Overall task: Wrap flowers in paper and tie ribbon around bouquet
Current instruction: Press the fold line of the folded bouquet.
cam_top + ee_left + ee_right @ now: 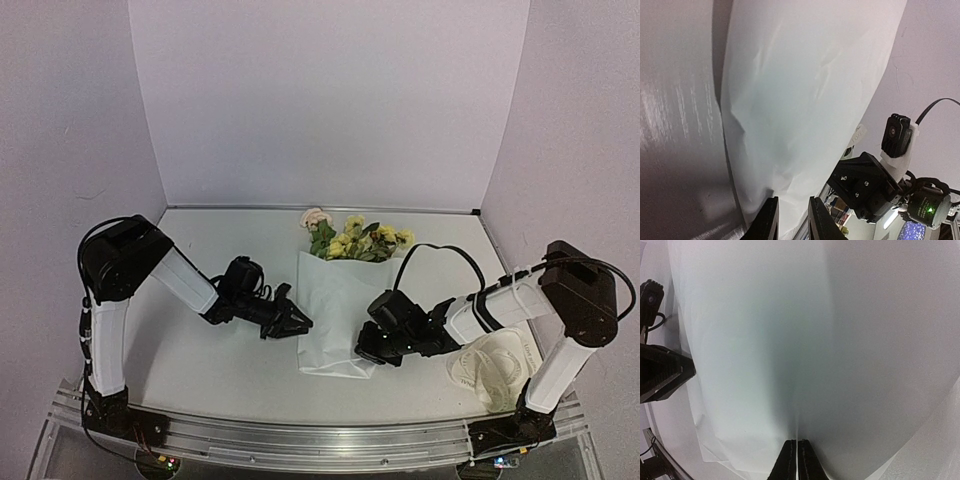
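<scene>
The flowers (pixel 358 240), yellow blossoms with one pale rose and green leaves, lie at the back of the table. The white paper (pixel 335 310) is folded over their stems. My left gripper (pixel 301 323) is at the paper's left edge, its fingers a narrow gap apart. In the left wrist view the paper (pixel 800 90) shows beyond that gripper (pixel 792 201). My right gripper (pixel 364 349) is at the paper's lower right edge. The right wrist view shows this gripper (pixel 797 442) pinched shut on the paper (pixel 815 340), with a crease rising from the tips. The ribbon (pixel 495 365) lies looped at the right.
The table (pixel 220 370) is grey-white, with lilac walls on three sides. A metal rail (pixel 320 440) with both arm bases runs along the near edge. The left arm's black end (pixel 660 375) shows at the left of the right wrist view.
</scene>
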Available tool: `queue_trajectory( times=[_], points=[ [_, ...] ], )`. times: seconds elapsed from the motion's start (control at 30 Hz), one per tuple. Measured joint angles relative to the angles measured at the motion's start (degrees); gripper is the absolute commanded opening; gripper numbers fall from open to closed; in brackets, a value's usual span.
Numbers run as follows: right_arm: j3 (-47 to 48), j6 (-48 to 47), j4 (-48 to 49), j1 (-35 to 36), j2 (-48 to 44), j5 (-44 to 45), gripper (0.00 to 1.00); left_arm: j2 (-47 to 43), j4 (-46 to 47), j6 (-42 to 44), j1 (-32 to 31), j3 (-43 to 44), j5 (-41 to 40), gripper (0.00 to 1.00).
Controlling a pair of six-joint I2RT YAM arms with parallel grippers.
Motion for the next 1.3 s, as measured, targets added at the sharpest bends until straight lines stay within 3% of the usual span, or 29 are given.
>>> queue_trajectory(
  times=[0.7, 1.3],
  points=[
    [-0.49, -0.27, 0.58, 0.00, -0.13, 0.02, 0.04, 6.17, -0.64, -3.32, 5.24, 10.34, -2.35, 0.24],
    [-1.01, -0.29, 1.06, 0.00, -0.35, 0.02, 0.03, 18.10, -12.11, 0.17, 12.14, 34.28, -0.96, 0.25]
  ],
)
